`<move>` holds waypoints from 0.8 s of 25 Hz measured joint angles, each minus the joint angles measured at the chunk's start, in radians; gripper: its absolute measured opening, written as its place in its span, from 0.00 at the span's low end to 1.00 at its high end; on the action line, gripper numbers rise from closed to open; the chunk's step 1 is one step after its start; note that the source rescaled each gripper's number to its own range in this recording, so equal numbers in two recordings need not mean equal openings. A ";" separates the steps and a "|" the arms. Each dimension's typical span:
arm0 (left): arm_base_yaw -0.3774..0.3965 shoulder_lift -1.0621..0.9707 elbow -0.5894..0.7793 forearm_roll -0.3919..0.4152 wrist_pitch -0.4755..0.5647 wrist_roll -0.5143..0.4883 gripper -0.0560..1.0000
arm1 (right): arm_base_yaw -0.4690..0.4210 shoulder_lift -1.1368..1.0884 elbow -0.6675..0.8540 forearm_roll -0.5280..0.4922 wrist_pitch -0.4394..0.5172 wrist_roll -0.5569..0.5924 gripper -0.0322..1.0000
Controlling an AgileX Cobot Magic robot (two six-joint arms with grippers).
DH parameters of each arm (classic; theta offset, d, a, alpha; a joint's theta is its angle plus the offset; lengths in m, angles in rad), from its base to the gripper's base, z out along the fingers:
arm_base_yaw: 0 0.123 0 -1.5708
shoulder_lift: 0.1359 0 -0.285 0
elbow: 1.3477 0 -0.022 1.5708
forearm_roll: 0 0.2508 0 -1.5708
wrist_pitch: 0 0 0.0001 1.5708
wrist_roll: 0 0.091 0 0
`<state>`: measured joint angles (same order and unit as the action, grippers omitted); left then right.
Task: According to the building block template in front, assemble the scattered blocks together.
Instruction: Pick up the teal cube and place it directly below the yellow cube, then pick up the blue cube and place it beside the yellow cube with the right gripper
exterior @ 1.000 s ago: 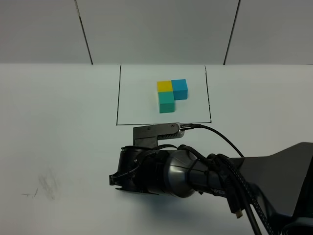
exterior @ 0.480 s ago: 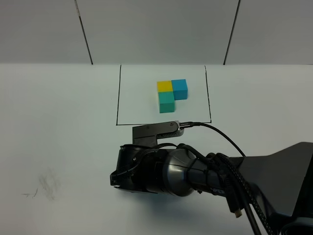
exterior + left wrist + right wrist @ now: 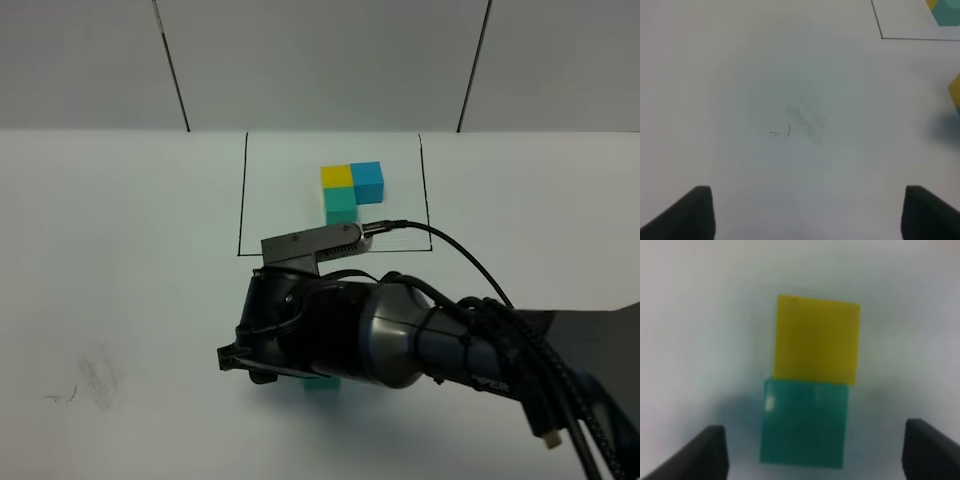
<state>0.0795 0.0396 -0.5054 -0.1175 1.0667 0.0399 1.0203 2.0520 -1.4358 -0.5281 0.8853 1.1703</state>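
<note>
Right gripper [image 3: 817, 447] fingers spread wide, gripping nothing, over yellow cube [image 3: 817, 339] touching teal-green cube [image 3: 805, 430], outlined template [image 3: 350, 192] at twelve o'clock, left gripper [image 3: 805, 210] likewise parted, empty

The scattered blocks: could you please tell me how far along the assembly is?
Done: yellow cube and teal-green cube sit edge to edge. In hand: nothing; the right pincer hovers open above them. Remaining: adding the blue cube, not clearly visible, as in the template.

Lab test bench, plain white table [image 3: 110, 250], grey panelled wall [image 3: 320, 60]
</note>
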 joint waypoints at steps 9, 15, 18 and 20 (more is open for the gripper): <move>0.000 0.000 0.000 0.000 0.000 0.000 0.67 | 0.001 -0.252 -0.060 -0.030 0.141 -0.244 0.60; 0.000 0.000 0.000 0.000 0.000 0.000 0.67 | 0.001 -0.422 -0.060 -0.119 0.313 -0.303 0.60; 0.000 0.000 0.000 0.000 0.000 0.000 0.67 | -0.011 -0.518 -0.060 -0.121 0.318 -0.393 0.60; 0.000 0.000 0.000 0.000 0.000 0.000 0.67 | -0.028 -0.589 -0.060 -0.127 0.321 -0.436 0.60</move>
<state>0.0795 0.0396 -0.5054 -0.1175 1.0667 0.0399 0.9925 1.4626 -1.4956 -0.6547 1.2059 0.7342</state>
